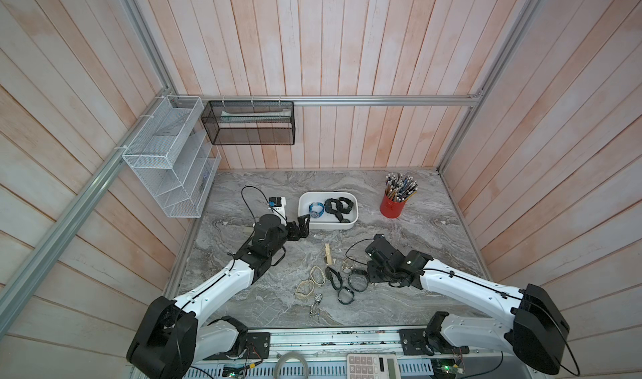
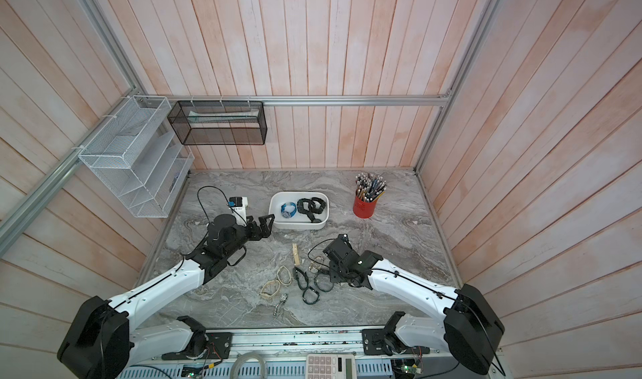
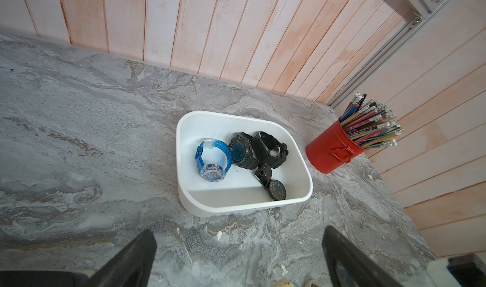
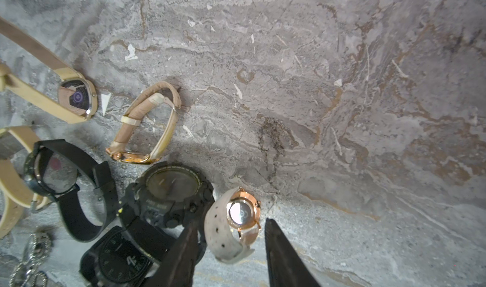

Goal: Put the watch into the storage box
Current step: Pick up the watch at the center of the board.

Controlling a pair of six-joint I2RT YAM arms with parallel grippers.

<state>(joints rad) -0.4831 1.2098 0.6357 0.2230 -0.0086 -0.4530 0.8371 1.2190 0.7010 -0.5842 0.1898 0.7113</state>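
Below, grey marble tabletop [image 1: 434,255], plank walls [image 1: 347,47]; left claw [image 1: 301,225] spread, right claw [image 4: 231,221] unclear.

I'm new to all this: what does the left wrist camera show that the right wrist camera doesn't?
Only the left wrist view: the white storage box holding a blue watch and three black watches, a red pencil cup, the plank wall. Only the right wrist view: the right end effector straddling a rose-gold watch, beside beige-strap watches, loose black watches and silver chain links. Both: the grey marbled tabletop and, at the edge, that arm's own dark fingers.
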